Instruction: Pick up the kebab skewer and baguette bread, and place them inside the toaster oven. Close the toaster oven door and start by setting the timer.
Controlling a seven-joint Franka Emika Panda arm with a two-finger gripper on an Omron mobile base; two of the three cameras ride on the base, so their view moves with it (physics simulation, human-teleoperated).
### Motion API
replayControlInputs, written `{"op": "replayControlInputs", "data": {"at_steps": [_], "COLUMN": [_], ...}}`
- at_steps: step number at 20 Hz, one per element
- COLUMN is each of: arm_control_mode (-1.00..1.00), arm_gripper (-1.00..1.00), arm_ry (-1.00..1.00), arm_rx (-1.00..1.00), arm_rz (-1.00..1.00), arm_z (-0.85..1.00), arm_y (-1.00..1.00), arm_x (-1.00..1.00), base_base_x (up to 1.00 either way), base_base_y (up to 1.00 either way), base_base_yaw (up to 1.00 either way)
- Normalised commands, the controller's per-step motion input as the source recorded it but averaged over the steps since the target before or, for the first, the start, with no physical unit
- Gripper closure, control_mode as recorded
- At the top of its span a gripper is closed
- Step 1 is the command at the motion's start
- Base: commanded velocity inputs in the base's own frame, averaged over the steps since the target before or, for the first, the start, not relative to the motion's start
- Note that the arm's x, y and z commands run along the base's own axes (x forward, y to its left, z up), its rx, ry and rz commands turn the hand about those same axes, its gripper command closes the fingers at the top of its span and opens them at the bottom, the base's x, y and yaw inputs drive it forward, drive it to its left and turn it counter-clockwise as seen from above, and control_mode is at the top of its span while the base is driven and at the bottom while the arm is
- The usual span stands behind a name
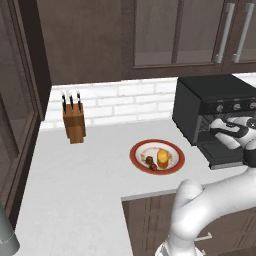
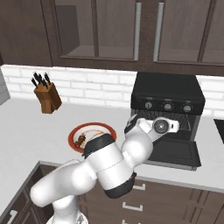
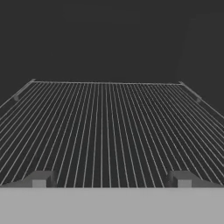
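The black toaster oven point(image 1: 215, 97) point(image 2: 168, 89) stands at the right of the counter. The toaster oven door point(image 1: 227, 156) point(image 2: 173, 153) is folded down flat. My gripper point(image 3: 111, 180) is open with nothing between its fingers, and it points into the oven mouth just above the wire rack point(image 3: 105, 127). A red-rimmed plate point(image 1: 137, 150) point(image 2: 89, 127) lies left of the oven. It holds the golden baguette bread point(image 1: 163, 157) and, beside it, the kebab skewer point(image 1: 150, 162) point(image 2: 81, 141). In the right base view my arm covers the right half of the plate.
A brown knife block point(image 1: 74, 122) point(image 2: 47, 98) stands against the white brick wall at the back left. Dark cabinets hang above the oven. A row of round knobs point(image 2: 167, 106) runs along the oven's top front. The counter edge runs just in front of the plate.
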Motion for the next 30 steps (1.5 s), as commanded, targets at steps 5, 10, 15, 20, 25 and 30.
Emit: {"op": "replayControlInputs", "data": {"at_steps": [5,10,15,20,25,30], "arm_control_mode": [-1.00,-1.00,-1.00,-1.00,-1.00,-1.00], "arm_gripper": [-1.00,-1.00,-1.00,-1.00,-1.00,-1.00], "arm_ry": [0.09,0.10,0.08,0.03,0.00,0.00], "arm_rx": [0.01,0.02,0.01,0.01,0.04,0.02], "arm_rz": [0.02,0.02,0.00,0.00,0.00,0.00], "arm_z": [-0.22,-0.24,-0.29,-0.39,-0.55,-0.51], "arm_y": [0.00,0.00,0.00,-0.02,-0.07,-0.01], "arm_x": [0.00,0.00,-0.04,-0.14,-0.38,-0.40], "base_base_x": [0.00,0.00,0.00,0.00,0.00,0.00], "base_base_y": [0.00,0.00,0.00,0.00,0.00,0.00], "base_base_yaw": [0.00,0.00,0.00,0.00,0.00,0.00]}}
